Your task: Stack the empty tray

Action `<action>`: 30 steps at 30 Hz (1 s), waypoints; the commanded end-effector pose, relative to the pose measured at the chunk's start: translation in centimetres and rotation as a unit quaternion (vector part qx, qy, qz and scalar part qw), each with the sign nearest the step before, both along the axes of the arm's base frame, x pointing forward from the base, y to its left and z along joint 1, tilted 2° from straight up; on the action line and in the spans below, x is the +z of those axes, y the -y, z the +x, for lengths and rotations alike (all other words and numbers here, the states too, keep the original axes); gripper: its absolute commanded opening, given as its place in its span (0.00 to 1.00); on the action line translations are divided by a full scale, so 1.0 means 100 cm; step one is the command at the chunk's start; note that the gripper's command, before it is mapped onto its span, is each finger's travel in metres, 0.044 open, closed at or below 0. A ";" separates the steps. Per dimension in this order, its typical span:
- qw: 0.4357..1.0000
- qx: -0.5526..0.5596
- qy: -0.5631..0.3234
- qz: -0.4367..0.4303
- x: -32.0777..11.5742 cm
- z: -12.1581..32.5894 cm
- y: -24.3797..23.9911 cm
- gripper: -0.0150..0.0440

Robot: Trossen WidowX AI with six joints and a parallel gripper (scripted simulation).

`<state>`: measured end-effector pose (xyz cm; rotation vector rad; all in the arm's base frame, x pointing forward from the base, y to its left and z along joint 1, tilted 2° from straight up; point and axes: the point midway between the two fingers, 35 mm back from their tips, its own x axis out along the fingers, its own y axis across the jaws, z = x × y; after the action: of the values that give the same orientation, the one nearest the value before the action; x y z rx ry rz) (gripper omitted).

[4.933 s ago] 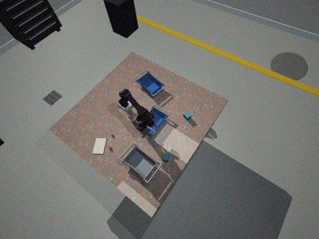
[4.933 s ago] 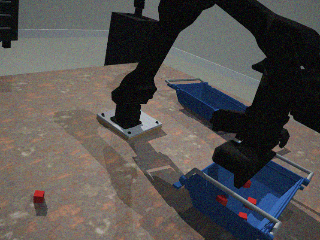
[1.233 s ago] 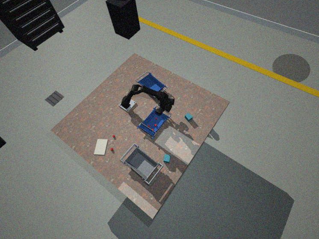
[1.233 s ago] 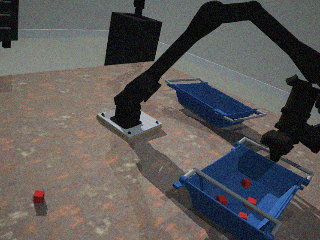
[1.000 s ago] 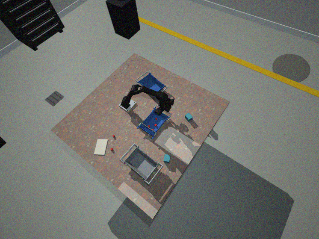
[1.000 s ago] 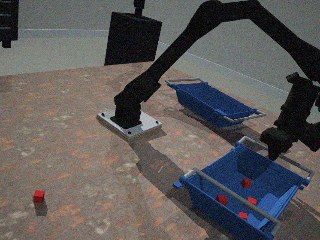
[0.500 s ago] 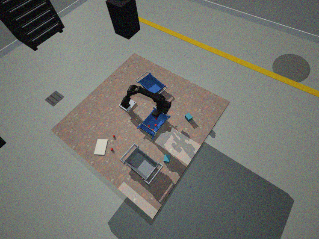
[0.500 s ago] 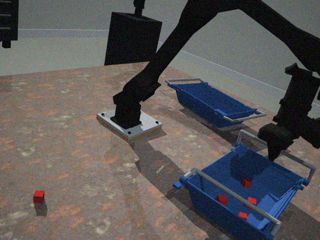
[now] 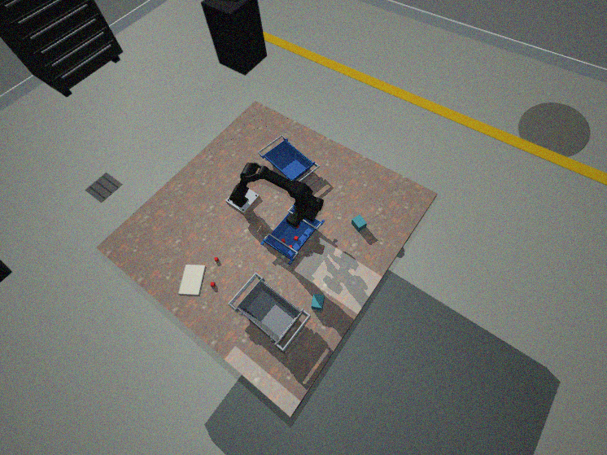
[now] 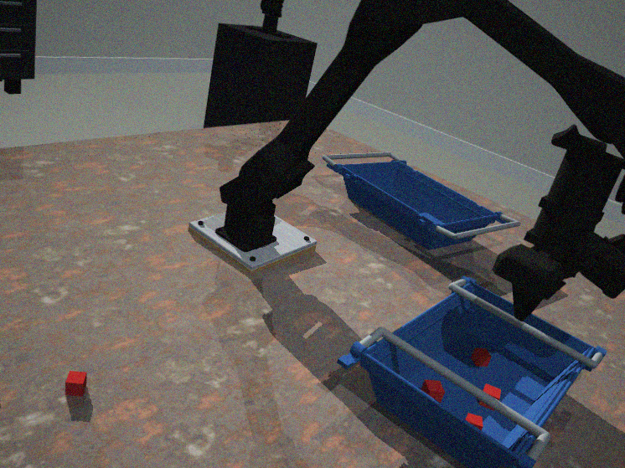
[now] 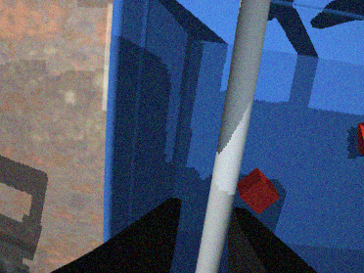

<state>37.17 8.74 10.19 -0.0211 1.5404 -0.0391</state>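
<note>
In the exterior view, the right edge cuts off part of the arm (image 10: 521,34). The near right corner of the loaded tray (image 10: 443,426) runs past the bottom edge. In the wrist view, the right edge crops a red block (image 11: 361,139).
</note>
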 end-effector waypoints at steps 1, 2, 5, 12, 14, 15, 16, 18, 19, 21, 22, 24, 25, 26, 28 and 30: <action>1.000 0.001 0.007 0.005 0.021 0.002 -0.005 0.40; 1.000 0.001 0.007 0.005 0.025 0.002 -0.005 0.40; 1.000 0.001 0.007 0.005 0.028 0.001 -0.006 0.40; 1.000 0.003 0.007 0.002 0.021 0.002 -0.004 0.40; 1.000 0.003 0.007 0.002 0.021 0.002 -0.004 0.40; 1.000 0.003 0.007 0.002 0.021 0.002 -0.004 0.40; 1.000 0.003 0.007 0.002 0.021 0.002 -0.004 0.40; 1.000 0.003 0.007 0.002 0.021 0.002 -0.004 0.40; 1.000 0.003 0.007 0.002 0.021 0.002 -0.004 0.40; 1.000 0.003 0.007 0.002 0.021 0.002 -0.004 0.40; 1.000 0.003 0.007 0.002 0.021 0.002 -0.004 0.40; 1.000 0.003 0.007 0.002 0.021 0.002 -0.004 0.40; 1.000 0.003 0.007 0.002 0.021 0.002 -0.004 0.40; 1.000 0.003 0.007 0.002 0.021 0.002 -0.004 0.40; 1.000 0.003 0.007 0.002 0.021 0.002 -0.004 0.31; 1.000 0.003 0.007 0.002 0.021 0.002 -0.004 0.25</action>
<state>37.38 9.17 12.43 -0.0218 1.5237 -0.0302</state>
